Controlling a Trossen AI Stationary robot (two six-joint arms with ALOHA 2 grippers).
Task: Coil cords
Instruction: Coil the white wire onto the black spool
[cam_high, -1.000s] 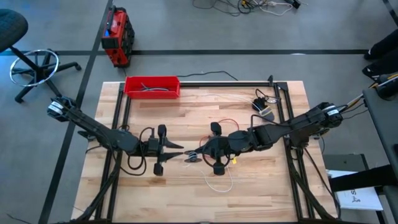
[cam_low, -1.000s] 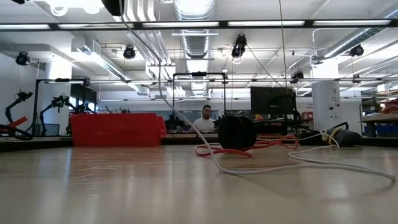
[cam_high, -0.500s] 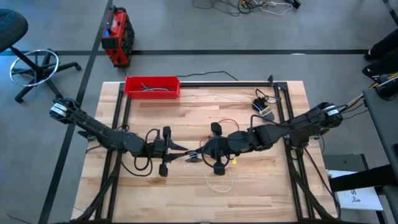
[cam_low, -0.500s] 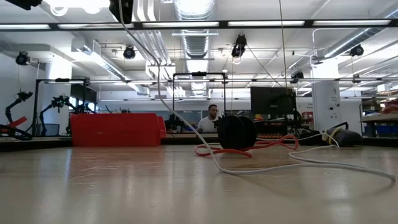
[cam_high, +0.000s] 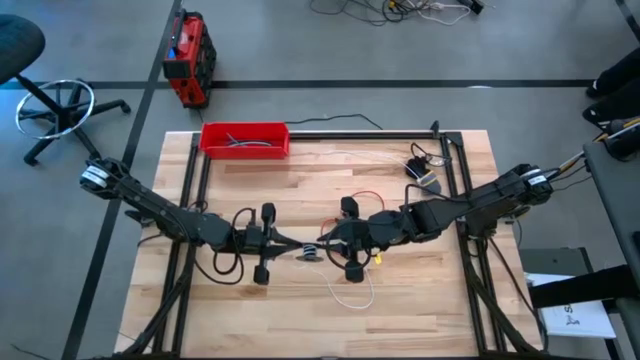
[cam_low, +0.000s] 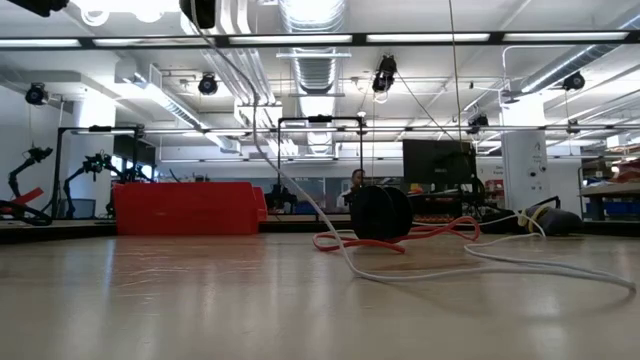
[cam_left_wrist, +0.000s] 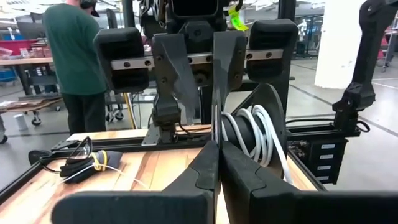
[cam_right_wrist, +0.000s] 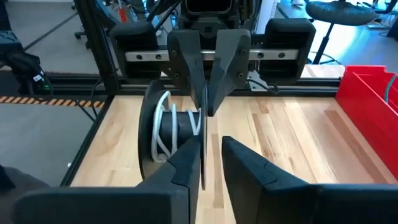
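Low view: wooden table (cam_low: 200, 300), workshop behind; black spool and white cord (cam_low: 480, 262) in front.

White cord (cam_left_wrist: 256, 134) coiled (black spool (cam_left_wrist: 270, 127))

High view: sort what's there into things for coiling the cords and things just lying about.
For the job:
white cord, partly wound on the black spool
red cord
left gripper and right gripper, both at the spool

Lying about:
red tray
dark cable bundle
red case on the floor
office chair
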